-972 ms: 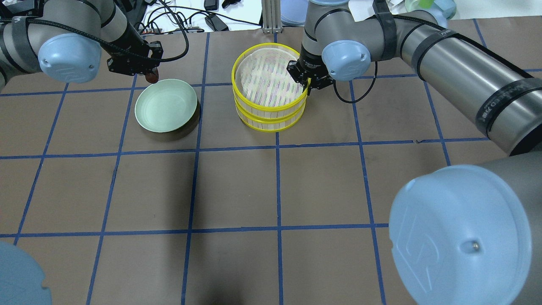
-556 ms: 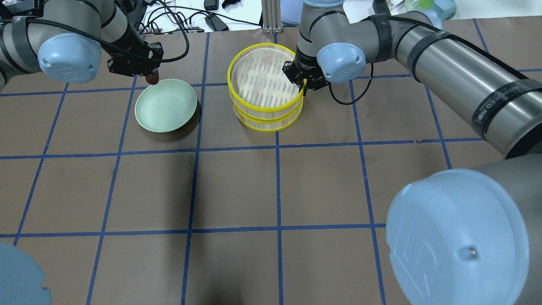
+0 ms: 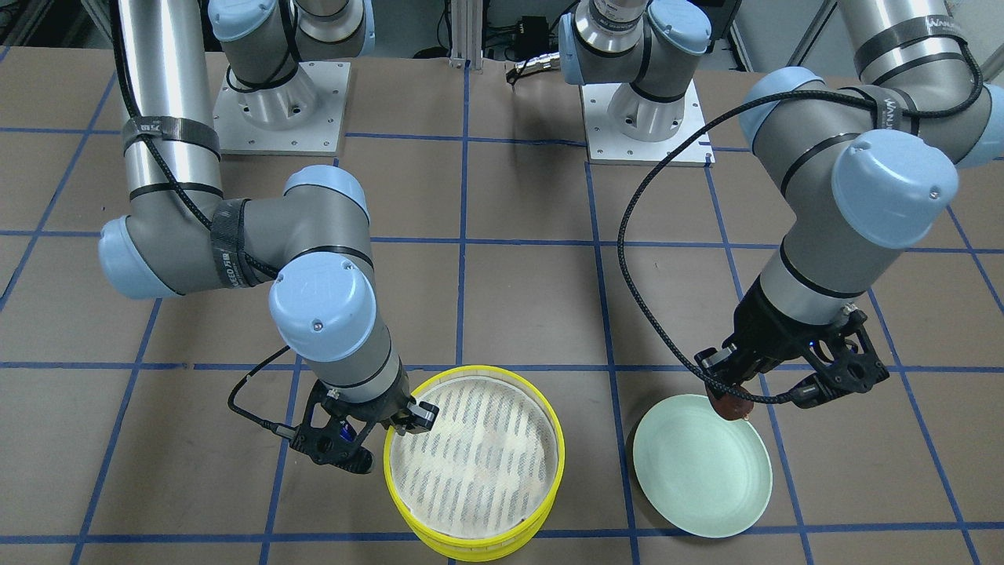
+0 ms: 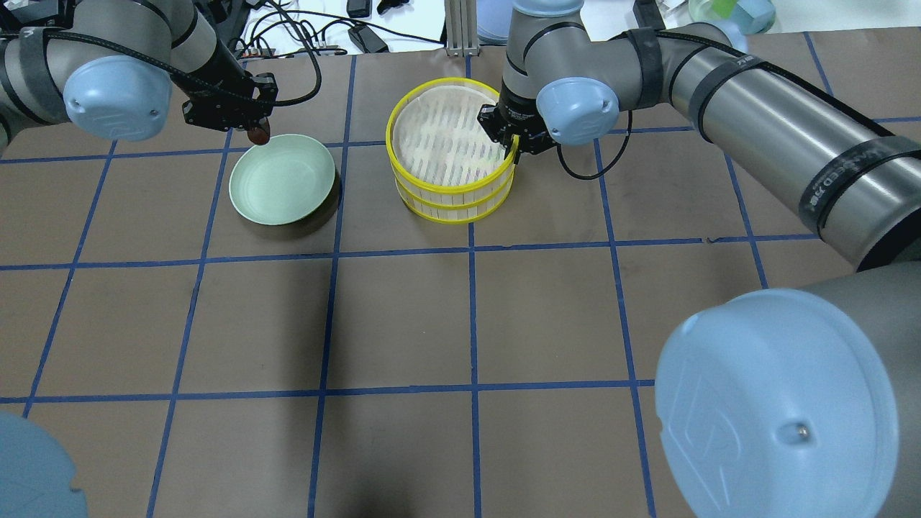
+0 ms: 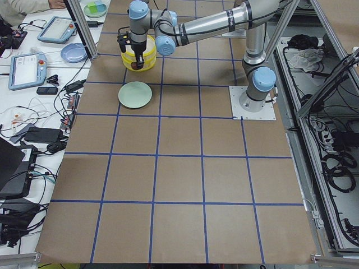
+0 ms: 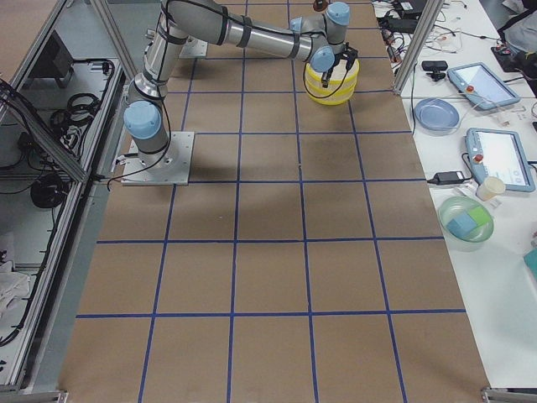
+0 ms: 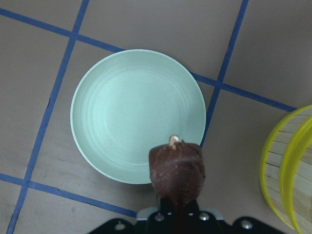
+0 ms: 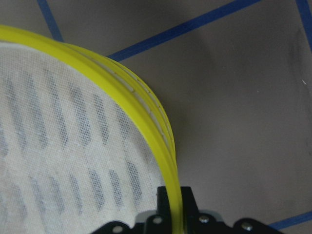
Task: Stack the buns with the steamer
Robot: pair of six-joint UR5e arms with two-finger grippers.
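Sitting on the worktop [image 4: 460, 324], the steamer [image 4: 450, 198] is standing as two stacked tiers near the pale-green plate [image 4: 280, 180], while the right gripper [image 4: 514, 148] is pinching the upper tier's yellow rim and the left gripper [image 4: 257, 130] is clamping the dark bun [image 7: 176, 168] just over the plate's rim.

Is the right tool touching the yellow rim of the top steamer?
Touching. The right wrist view shows the steamer rim clamped between the right tool's fingers.

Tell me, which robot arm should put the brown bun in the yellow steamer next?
Probably left. The left gripper holds the brown bun above the green plate's edge, beside the steamer. The right gripper is shut on the steamer's top yellow rim, so it's busy.
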